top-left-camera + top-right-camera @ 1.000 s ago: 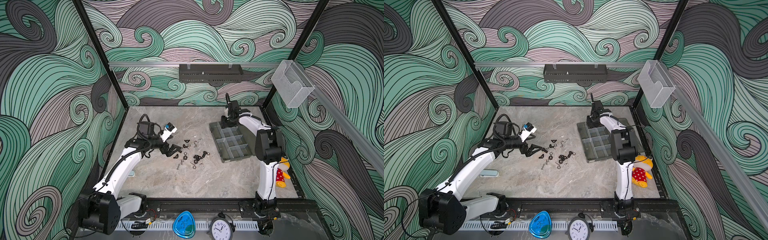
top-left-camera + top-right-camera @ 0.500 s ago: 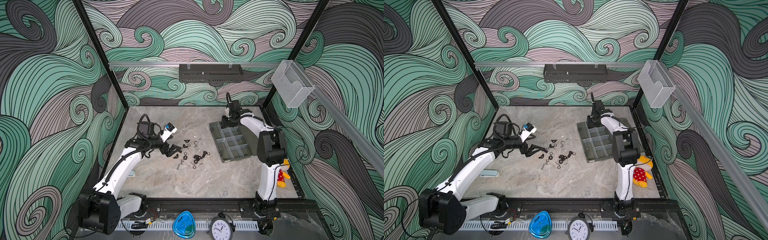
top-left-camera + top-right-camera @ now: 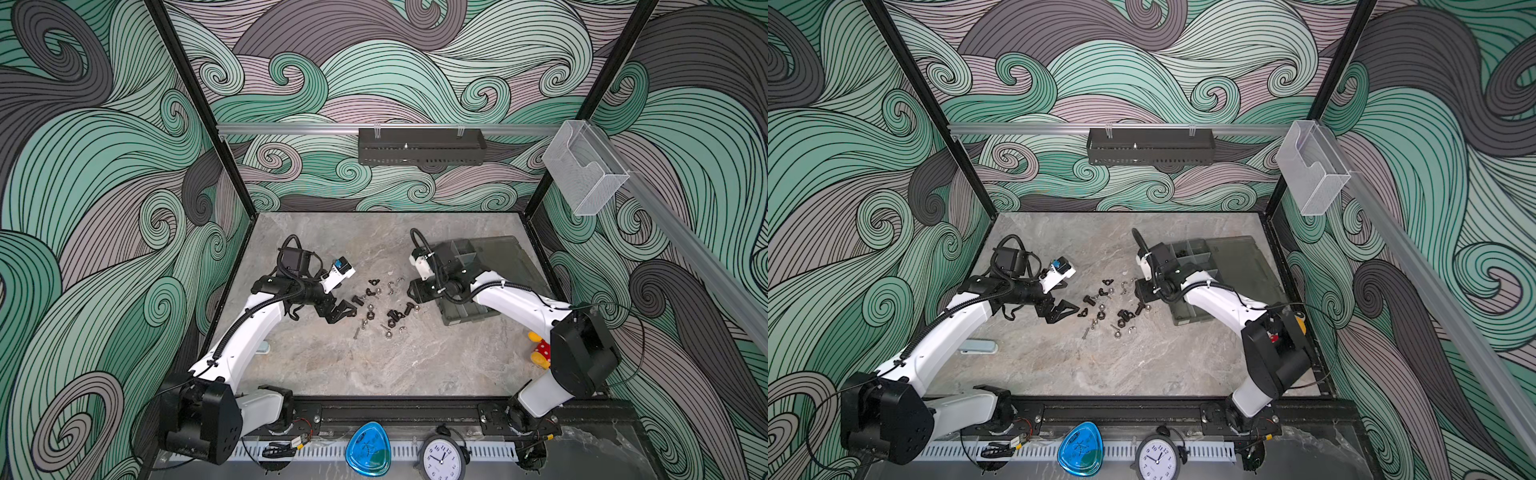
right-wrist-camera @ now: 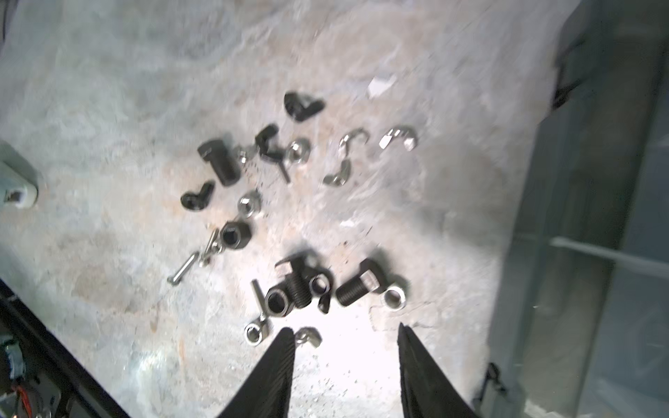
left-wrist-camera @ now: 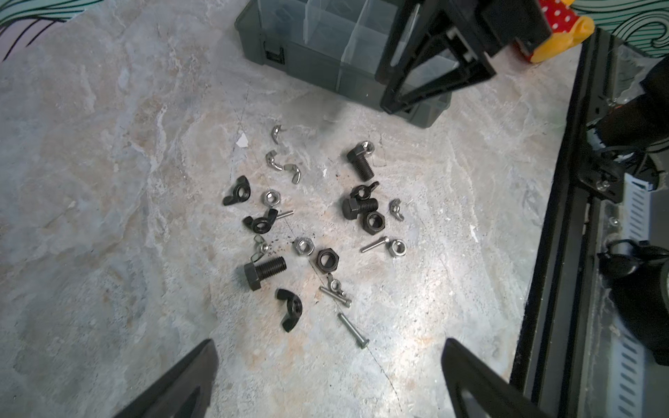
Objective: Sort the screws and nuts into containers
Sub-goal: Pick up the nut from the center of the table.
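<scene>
**Fasteners loose on table, both grippers holding nothing**

Screws (image 5: 266, 269) and nuts (image 5: 286, 320) scattered in one small cluster on the marble table (image 3: 374, 365), in the middle between the two arms. Among the screws: three short thick black bolts, plus a few thin silver ones lying flat. Among the nuts: black wing pieces, silver wing pieces, black and silver hex rings. Some touching, for example one black bolt against a black hex nut and a black wing nut; others lying apart.

Containers (image 3: 1192, 253) just beside the cluster, on the side of the right arm: compartments of one smoky-grey box with light dividers. Lid (image 3: 507, 257) lying open and flat on the table, on the side of the box away from the cluster. Content of the compartments not possible to tell.

Left gripper (image 3: 340, 309) well above the table at the edge of the cluster, on the side away from the box. Fingers (image 5: 188, 380) spread wide, only bare table between them.

Right gripper (image 4: 344, 329) at the opposite edge, near the front of the box. Fingers moderately apart, gripping nothing. Silver wing nut just beside one fingertip; silver hex nut and black bolt near, in front. Right wrist view slightly blurred.

Red-and-yellow plush toy (image 3: 540, 351) by the right arm, well apart from the fasteners.
</scene>
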Robot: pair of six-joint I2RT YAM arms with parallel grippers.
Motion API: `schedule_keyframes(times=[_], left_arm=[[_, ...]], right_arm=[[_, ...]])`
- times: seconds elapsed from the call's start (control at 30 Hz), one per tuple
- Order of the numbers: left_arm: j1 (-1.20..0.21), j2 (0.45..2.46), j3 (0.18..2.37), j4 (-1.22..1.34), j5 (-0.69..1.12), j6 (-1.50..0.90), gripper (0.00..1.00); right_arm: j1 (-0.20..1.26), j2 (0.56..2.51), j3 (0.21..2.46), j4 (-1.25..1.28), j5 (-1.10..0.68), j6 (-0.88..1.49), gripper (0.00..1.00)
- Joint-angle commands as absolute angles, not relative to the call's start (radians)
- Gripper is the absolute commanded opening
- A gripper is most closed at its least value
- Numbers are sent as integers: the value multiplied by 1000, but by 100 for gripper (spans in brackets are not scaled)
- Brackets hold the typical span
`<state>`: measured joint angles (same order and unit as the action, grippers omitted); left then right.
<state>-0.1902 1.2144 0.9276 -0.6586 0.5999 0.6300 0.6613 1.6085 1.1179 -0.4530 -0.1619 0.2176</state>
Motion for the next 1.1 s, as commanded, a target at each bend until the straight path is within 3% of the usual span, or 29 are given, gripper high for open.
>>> schedule_keyframes(times=[0.0,0.47,1.07], left_arm=[[-182,1217,962,-724,528,677,99],[-160,1160,936,-641,476,609,99],[-139,1143,933,-603,554,584,99]], right_arm=[[727,1620,1134,-389,-189,200,52],[894,1872,1279,-382,-210,96,55],[905,2031,1389,-430,-131,116,50]])
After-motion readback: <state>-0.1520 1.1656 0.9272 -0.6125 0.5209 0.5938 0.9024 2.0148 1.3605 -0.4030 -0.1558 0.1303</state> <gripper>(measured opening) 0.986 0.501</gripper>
